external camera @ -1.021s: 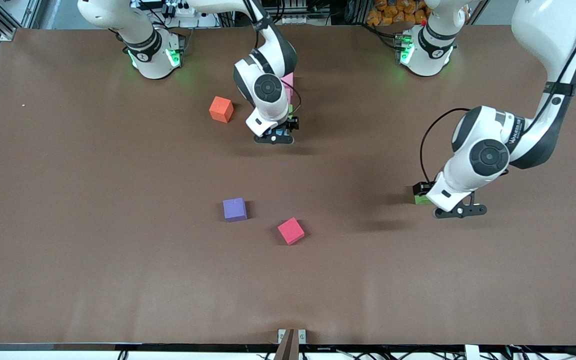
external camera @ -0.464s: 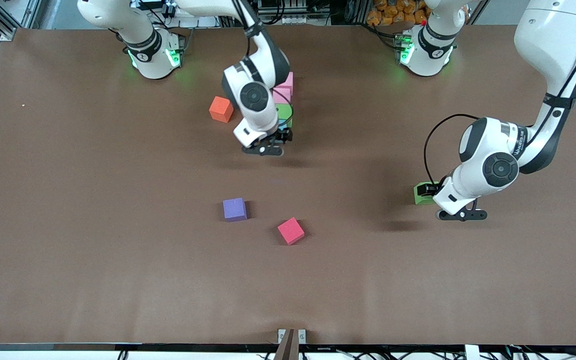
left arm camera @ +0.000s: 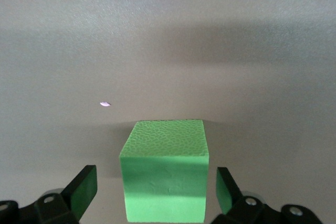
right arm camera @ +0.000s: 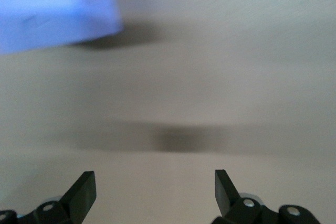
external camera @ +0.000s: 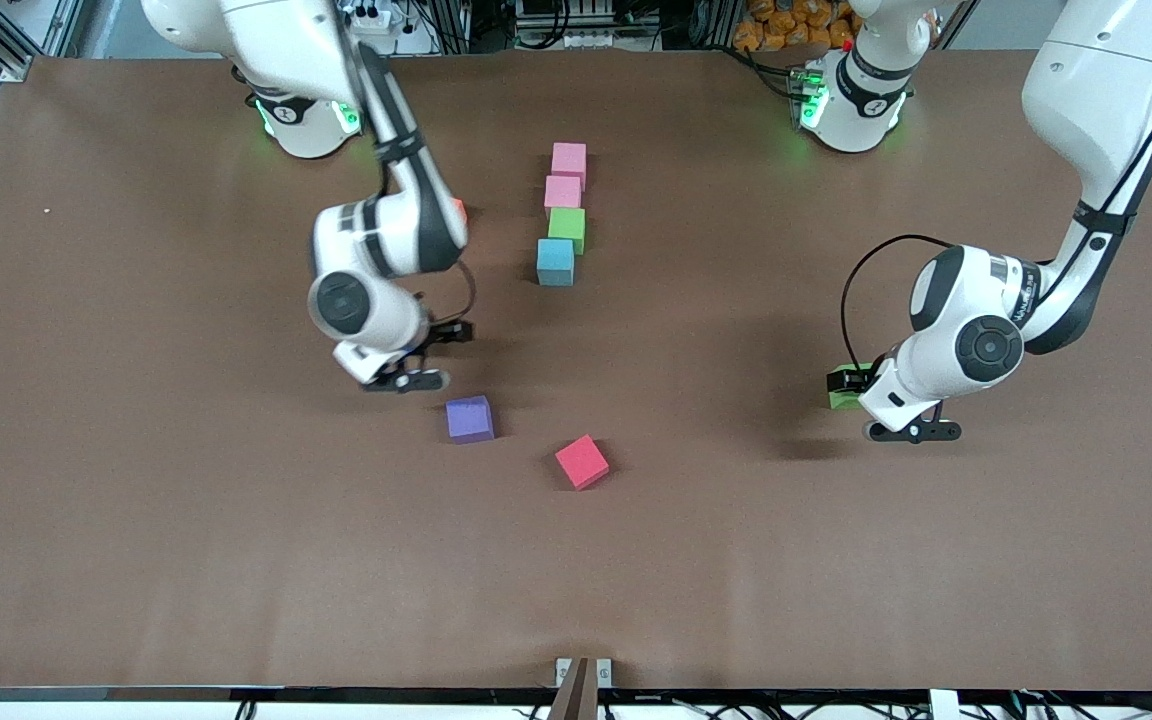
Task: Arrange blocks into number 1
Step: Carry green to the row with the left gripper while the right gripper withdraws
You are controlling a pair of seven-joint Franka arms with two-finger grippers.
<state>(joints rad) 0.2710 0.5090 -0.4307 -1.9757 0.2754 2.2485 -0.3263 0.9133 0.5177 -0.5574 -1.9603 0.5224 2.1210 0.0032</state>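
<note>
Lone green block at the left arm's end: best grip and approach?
Grip the lone green block across its two vertical side faces, coming straight down from above. It sits flat on the table with nothing beside it, and the left gripper already has open fingers flanking those faces, roughly square to them. Probably just lower and close; the plain cube gives no better hold.

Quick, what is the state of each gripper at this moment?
Left gripper: open, fingers on either side of the green block, not closed on it.
Right gripper: open, holding nothing, above the table beside the purple block.
</note>
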